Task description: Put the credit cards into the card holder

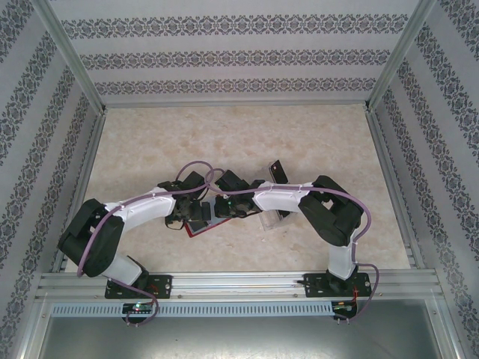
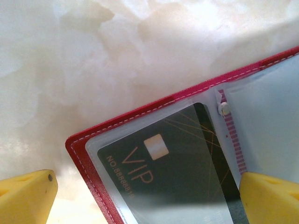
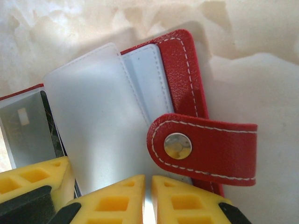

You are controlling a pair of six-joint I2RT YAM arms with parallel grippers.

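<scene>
The red card holder (image 2: pixel 88 163) lies open on the marble table under both wrists. Inside its clear pocket is a dark credit card (image 2: pixel 163 163) printed "VIP". My left gripper (image 2: pixel 147 200) stands open, one yellow fingertip on each side of that pocket and nothing between them. My right gripper (image 3: pixel 149 198) is shut on a frosted inner sleeve (image 3: pixel 98 126) of the card holder (image 3: pixel 184 70), just beside the snap tab (image 3: pixel 205 149). The pocketed credit card (image 3: pixel 25 133) shows at the left edge. From above, the card holder (image 1: pixel 196 230) peeks out below the two grippers, and another dark card (image 1: pixel 278 173) lies beyond them.
A clear plastic tray (image 1: pixel 271 220) sits just right of the card holder, under the right forearm. Patterned walls and metal rails enclose the table on three sides. Open marble surface lies toward the back (image 1: pixel 239 134).
</scene>
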